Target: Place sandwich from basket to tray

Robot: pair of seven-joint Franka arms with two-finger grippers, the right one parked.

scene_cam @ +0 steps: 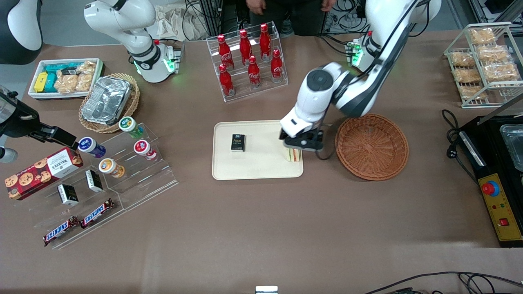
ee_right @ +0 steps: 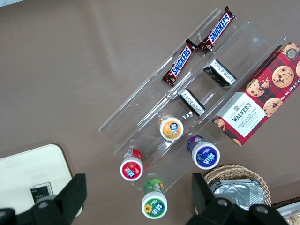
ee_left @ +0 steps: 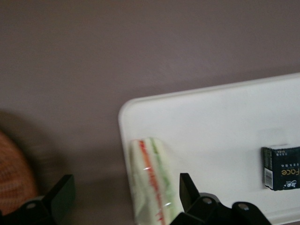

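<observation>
The sandwich [scene_cam: 293, 154] stands on its edge on the cream tray [scene_cam: 257, 168], at the tray's rim nearest the reddish-brown basket [scene_cam: 372, 147]. My left gripper [scene_cam: 300, 148] is moving fast, well above the sandwich. In the left wrist view the gripper [ee_left: 124, 188] is open wide. The sandwich [ee_left: 152, 183] shows between the fingers, close to one finger [ee_left: 187, 190] and apart from the other. It rests on the tray [ee_left: 211, 122], with its red, orange and green layers showing. The basket [ee_left: 11, 178] shows as a blurred edge beside the tray and looks empty in the front view.
A small black box [scene_cam: 238, 143] lies on the tray toward the parked arm's end; it also shows in the left wrist view [ee_left: 281, 167]. A rack of red bottles [scene_cam: 249, 57] stands farther from the front camera than the tray. A black cable [scene_cam: 325, 155] hanging from my left arm shows between tray and basket.
</observation>
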